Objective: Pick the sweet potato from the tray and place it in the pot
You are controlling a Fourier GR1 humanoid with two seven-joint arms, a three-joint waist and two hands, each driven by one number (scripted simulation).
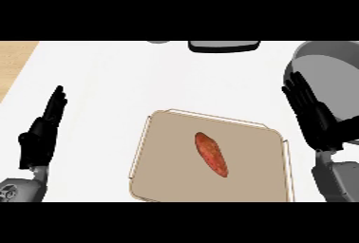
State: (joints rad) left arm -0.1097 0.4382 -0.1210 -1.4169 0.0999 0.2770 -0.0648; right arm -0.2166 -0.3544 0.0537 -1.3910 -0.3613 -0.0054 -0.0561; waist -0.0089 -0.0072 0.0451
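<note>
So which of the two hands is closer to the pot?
The right hand: its fingers overlap the grey pot at the right edge, while the left hand rests far across the counter, beyond the tray.

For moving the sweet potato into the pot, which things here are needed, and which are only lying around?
Needed:
- sweet potato, lying on the tray
- tray, beige, on the counter
- pot, grey, at the right edge
- right hand, open, in front of the pot

Lying around:
- left hand, open, resting at the left
- dark object at the top edge, cut off
</note>
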